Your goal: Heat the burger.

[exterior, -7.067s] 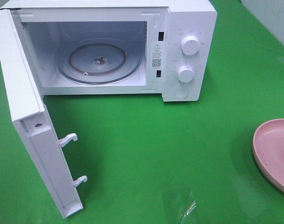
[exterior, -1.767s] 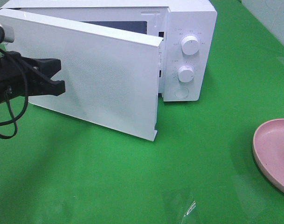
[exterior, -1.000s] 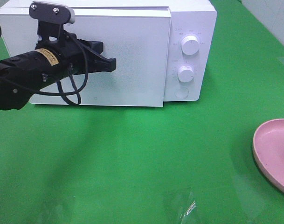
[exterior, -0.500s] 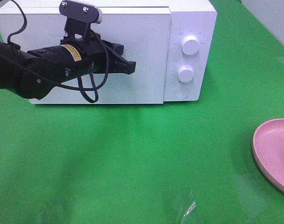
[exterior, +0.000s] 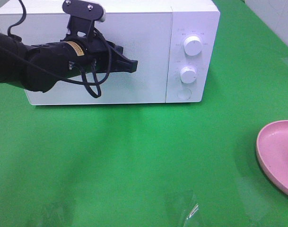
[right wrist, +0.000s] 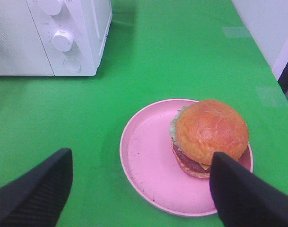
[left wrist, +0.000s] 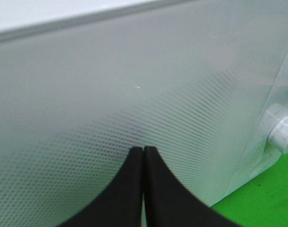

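Left end effector: fingers together, nothing between them, tips pressed against the shut door of the white microwave, upper left of the exterior frame. In left wrist view, the two dark fingertips meet flat against the dotted door panel. Black arm trailing off toward the left edge, cable looped beneath, grey camera bracket on top.

Microwave door closed flush. Two round white knobs stacked on the control panel, right of the door, with a round button below them.

Right end effector: fingers set wide apart, holding nothing, hovering above the pink plate. Not seen in exterior view.

Burger: sitting on the pink plate, toward the plate's right side in right wrist view; golden-brown bun on top, lettuce frill, dark patty and yellow cheese showing at the edge. Plate on the green table, at right edge of exterior frame, well apart from the microwave. Burger itself almost wholly cut off in exterior view.
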You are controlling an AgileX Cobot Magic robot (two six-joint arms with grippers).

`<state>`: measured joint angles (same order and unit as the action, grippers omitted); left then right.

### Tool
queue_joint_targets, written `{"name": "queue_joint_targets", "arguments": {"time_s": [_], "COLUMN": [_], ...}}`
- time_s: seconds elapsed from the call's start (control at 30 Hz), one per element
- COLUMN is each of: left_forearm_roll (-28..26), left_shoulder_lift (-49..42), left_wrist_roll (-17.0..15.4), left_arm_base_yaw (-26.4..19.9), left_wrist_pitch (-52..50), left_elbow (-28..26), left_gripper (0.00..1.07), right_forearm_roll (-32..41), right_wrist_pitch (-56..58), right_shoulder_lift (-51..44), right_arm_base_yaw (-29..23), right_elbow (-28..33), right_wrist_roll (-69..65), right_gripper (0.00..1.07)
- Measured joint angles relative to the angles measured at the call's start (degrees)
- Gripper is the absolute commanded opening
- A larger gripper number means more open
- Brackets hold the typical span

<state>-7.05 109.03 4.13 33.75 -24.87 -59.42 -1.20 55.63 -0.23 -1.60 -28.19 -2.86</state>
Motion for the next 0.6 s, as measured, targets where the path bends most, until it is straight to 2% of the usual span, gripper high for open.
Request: {"name": "queue_joint_targets", "arguments": {"time_s": [0.03,0.23,0.3,0.33,0.37,0.4,0.43,0.47,0.5,0.53,0.57,0.6], "left_forearm_roll": [-1.4,-2.0,-2.0,-2.0,-2.1,-2.1,-2.1,-2.1,-2.1,-2.1,-2.1,-2.1], "left_shoulder_lift": [-1.6,-6.2,-9.1,-9.1,-10.3,-10.3,-11.3,-11.3,-11.8,-12.6,-12.6,-13.3], "left_wrist_roll": [0.0,0.0,-0.1,-0.1,-0.1,-0.1,-0.1,-0.1,-0.1,-0.1,-0.1,-0.1], "left_arm_base_yaw": [0.2,1.9,2.9,2.9,3.0,3.0,3.0,3.0,3.0,3.0,3.0,3.0], "left_wrist_pitch": [0.2,2.6,7.6,7.6,12.6,12.6,17.2,17.2,19.0,23.5,23.5,28.4], "left_elbow": [1.4,5.8,8.0,8.0,8.3,8.3,8.3,8.3,8.4,8.4,8.4,8.4], "left_gripper": [0.00,0.00,0.18,0.18,0.44,0.44,0.79,0.79,0.94,1.01,1.01,1.00], "right_forearm_roll": [0.0,0.0,0.0,0.0,0.0,0.0,0.0,0.0,0.0,0.0,0.0,0.0], "right_wrist_pitch": [0.0,0.0,0.0,0.0,0.0,0.0,0.0,0.0,0.0,0.0,0.0,0.0], "right_shoulder_lift": [0.0,0.0,0.0,0.0,0.0,0.0,0.0,0.0,0.0,0.0,0.0,0.0], "right_arm_base_yaw": [0.0,0.0,0.0,0.0,0.0,0.0,0.0,0.0,0.0,0.0,0.0,0.0], "right_elbow": [0.0,0.0,0.0,0.0,0.0,0.0,0.0,0.0,0.0,0.0,0.0,0.0], "right_wrist_roll": [0.0,0.0,0.0,0.0,0.0,0.0,0.0,0.0,0.0,0.0,0.0,0.0], "right_gripper": [0.75,0.75,0.75,0.75,0.75,0.75,0.75,0.75,0.75,0.75,0.75,0.75]}}
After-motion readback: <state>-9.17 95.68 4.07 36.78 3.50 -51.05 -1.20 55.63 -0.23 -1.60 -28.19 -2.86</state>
